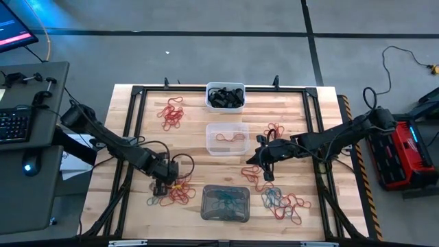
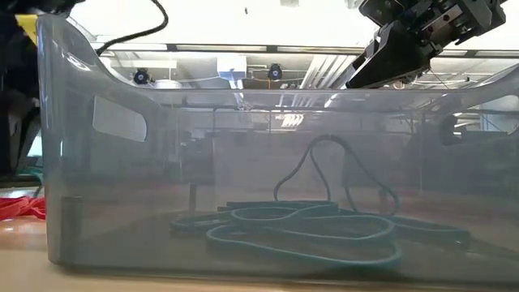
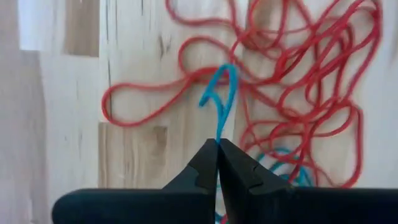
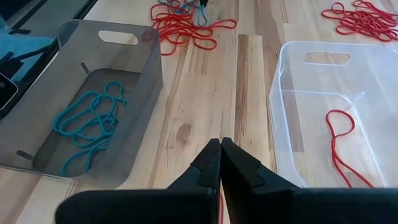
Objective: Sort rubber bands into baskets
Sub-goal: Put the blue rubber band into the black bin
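From above, three baskets are seen in a row down the middle of the table (image 1: 137, 137): a white basket (image 1: 225, 97) holding black bands at the far edge, a clear basket (image 1: 227, 138) with a red band in the middle, and a grey basket (image 1: 226, 203) with teal bands at the near edge. The left gripper (image 1: 163, 184) is lowered onto a red pile (image 1: 180, 194) left of the grey basket; the right gripper (image 1: 264, 162) is held just right of the clear basket. In the low view, teal bands (image 2: 300, 231) are seen lying on the grey basket's floor. In the left wrist view, the fingers are closed on a blue band (image 3: 219, 102) over red loops. In the right wrist view, the fingers are closed, nothing being held, above bare wood between the grey and clear baskets.
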`<act>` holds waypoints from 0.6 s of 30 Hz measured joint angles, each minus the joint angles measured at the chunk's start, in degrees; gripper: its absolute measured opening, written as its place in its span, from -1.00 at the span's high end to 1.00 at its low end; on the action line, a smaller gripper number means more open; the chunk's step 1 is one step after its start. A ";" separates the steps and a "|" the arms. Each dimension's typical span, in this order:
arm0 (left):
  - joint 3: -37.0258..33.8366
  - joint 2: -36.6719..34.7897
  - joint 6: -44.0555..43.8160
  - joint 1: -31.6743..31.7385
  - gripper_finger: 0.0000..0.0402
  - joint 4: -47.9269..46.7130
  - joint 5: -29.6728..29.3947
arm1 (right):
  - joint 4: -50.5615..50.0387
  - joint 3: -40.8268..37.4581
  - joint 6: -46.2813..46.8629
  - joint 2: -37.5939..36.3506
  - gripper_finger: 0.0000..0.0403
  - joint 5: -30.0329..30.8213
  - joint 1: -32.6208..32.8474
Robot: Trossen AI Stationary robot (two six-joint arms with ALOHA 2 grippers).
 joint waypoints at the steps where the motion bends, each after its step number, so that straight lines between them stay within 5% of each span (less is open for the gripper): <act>1: 1.34 0.00 -0.08 0.00 1.00 -0.31 -0.36 | 0.08 0.00 0.02 0.00 1.00 -0.01 0.00; 18: 22.27 -0.16 0.54 0.50 1.00 -5.10 -7.43 | 0.12 0.00 -0.04 0.14 1.00 3.09 0.02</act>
